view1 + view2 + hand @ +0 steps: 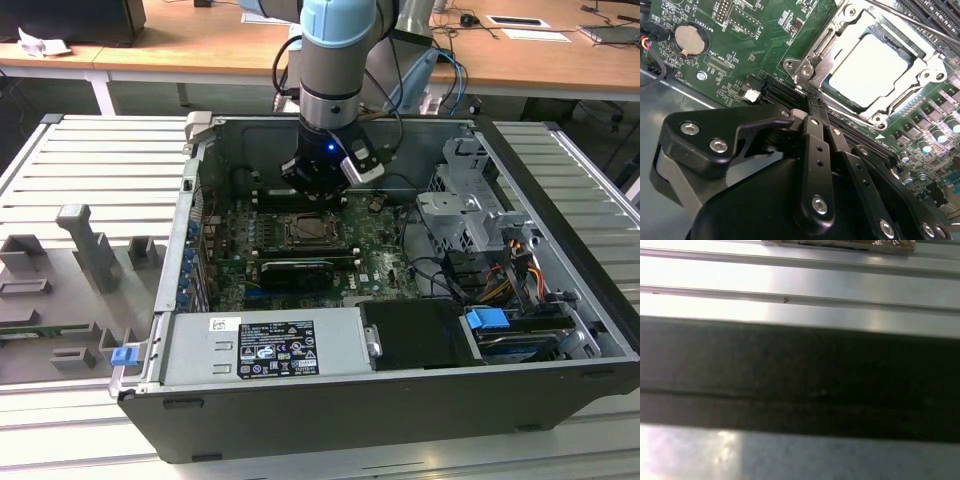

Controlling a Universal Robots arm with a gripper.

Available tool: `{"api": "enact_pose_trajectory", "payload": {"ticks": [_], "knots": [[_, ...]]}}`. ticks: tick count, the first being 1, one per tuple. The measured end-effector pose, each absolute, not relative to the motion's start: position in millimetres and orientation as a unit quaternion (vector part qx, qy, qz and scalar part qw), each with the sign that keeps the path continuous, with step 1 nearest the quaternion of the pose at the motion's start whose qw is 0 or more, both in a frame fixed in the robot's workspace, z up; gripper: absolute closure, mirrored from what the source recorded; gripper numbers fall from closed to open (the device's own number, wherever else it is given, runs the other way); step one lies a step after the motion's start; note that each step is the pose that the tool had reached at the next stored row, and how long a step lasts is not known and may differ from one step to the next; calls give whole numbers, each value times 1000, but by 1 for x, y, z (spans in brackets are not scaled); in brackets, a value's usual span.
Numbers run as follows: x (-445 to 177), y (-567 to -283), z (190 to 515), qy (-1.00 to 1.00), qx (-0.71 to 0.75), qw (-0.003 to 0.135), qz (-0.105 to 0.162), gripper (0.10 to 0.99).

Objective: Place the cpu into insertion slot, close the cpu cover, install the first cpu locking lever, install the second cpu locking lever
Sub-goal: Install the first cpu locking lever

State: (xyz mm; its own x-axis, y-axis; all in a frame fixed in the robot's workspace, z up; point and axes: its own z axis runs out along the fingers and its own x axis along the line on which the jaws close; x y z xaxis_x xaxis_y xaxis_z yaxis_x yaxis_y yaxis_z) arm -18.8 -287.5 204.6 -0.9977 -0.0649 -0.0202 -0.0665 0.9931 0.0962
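Cpu (869, 69): pale silver-grey square chip, already seated in the insertion slot (307, 232) on the green circuit board (745, 45), inside the open computer case (560, 300). In the second wrist view its bright face shows through the cut-out of the cpu cover (837, 37), a thin silver frame that lies flat over it, which suggests the cover is down; whether the locking levers are latched cannot be told.

Gripper (812, 102): black, two fingers, tips brought together to a narrow point, clenched with nothing seen between them. The tips sit at the near corner of the cover, just beside its screw post and a thin metal rod running along the frame's edge; contact cannot be confirmed.

Key relation: the chip lies just beyond the fingertips, along the line the fingers point. In the exterior view the gripper (318, 185) hangs at the far edge of the slot, which lies just nearer the camera.

Other items: round silver coin battery (689, 40) on the board, well apart from the slot; grey power supply box (260, 345) along the near wall.

Writing: a printed label (275, 348) sits on the power supply and small white lettering on the board; neither is legible enough to record.
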Motion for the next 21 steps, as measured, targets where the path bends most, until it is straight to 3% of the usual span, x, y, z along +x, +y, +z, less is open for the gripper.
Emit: {"api": "enact_pose_trajectory", "payload": {"ticks": [21], "knots": [[-18, -288, 204, 998, -32, 8, 45, 980]]}}
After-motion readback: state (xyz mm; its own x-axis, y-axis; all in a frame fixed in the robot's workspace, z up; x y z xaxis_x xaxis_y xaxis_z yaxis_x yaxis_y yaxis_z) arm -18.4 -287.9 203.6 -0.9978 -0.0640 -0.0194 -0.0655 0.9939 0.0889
